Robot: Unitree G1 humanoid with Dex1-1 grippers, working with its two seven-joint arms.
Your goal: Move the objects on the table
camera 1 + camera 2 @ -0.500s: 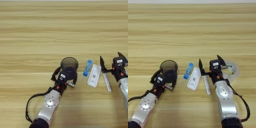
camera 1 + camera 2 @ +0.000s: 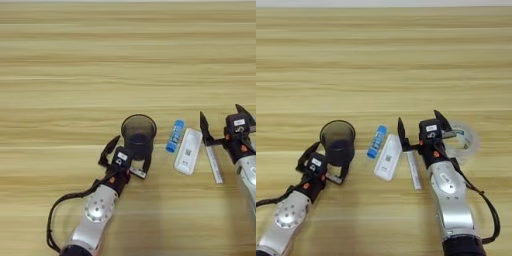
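1. Our left claw has drawn back slightly since the earlier frame; the right claw keeps its place.
2. Our left claw point(image 2: 125, 157) is spread wide around the dark translucent cup point(image 2: 138, 133), upright on the bench point(image 2: 75, 75).
3. Right claw point(image 2: 418, 132) gapes wide above the marker point(image 2: 414, 170), beside the white device point(image 2: 387, 157) and blue glue stick point(image 2: 376, 141).
4. Only the right eye view shows a clear tape ring point(image 2: 466, 140).

- The table point(image 2: 125, 55) is a wide light-brown wooden top with horizontal grain stripes.
- A dark translucent round cup point(image 2: 138, 133) stands upright on it.
- To its right lie a blue glue stick point(image 2: 174, 136), a flat white device point(image 2: 188, 150) and a thin white marker point(image 2: 214, 163).
- A clear tape roll point(image 2: 466, 140) lies farthest right.
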